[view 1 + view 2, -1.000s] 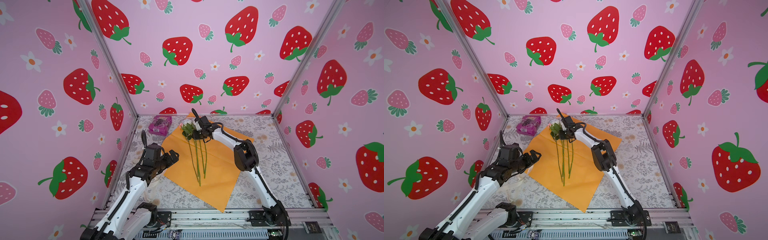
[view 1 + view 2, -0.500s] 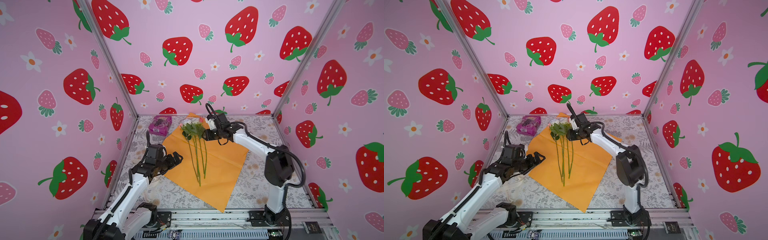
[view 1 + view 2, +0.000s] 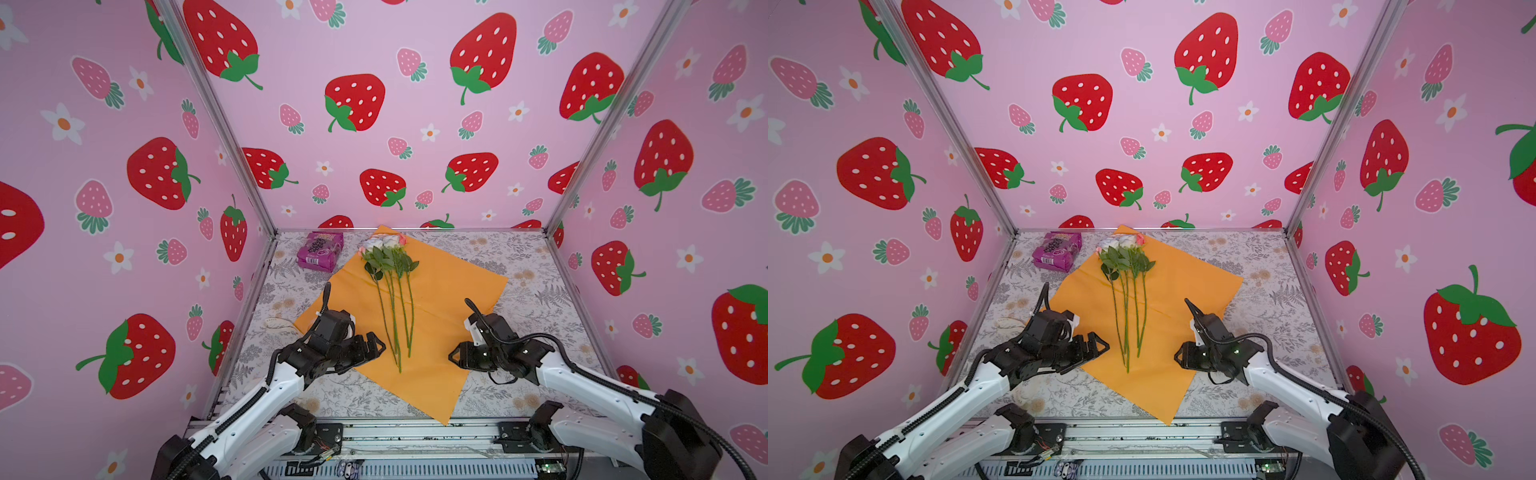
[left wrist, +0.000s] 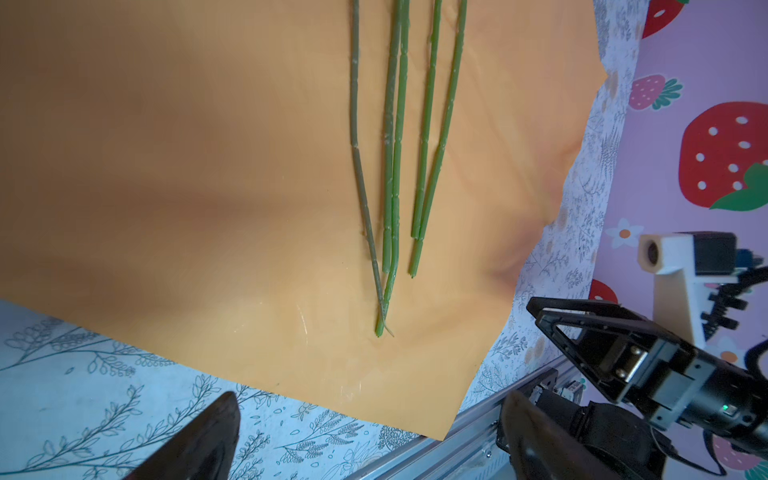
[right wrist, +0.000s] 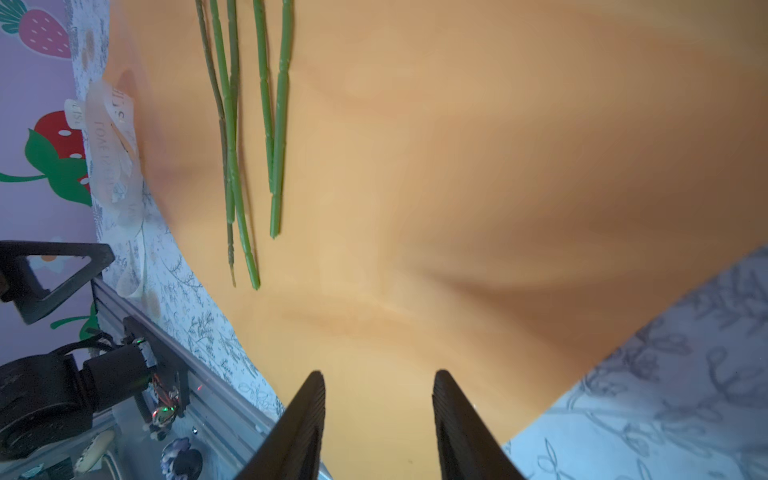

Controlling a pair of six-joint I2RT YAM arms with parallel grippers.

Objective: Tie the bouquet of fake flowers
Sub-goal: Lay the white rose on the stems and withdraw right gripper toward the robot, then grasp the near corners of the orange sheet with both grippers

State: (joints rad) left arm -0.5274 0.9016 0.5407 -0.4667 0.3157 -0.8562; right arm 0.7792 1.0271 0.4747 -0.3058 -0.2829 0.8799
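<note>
The bouquet of fake flowers lies loose on the orange wrapping paper. Its pink and white heads point to the back wall, and its green stems run toward me. My left gripper stands open at the paper's near left edge, holding nothing. To the right of the stem ends, my right gripper hangs over the paper's near right part. It is open, with only paper showing between its fingers.
A purple snack packet lies at the back left. A cream printed ribbon lies on the floral tablecloth left of the paper. The metal rail runs along the near edge. Pink walls close in three sides.
My right gripper has let go near the flower heads, pulled back to the near right and opened wider. The left gripper has edged toward the paper's near edge.
</note>
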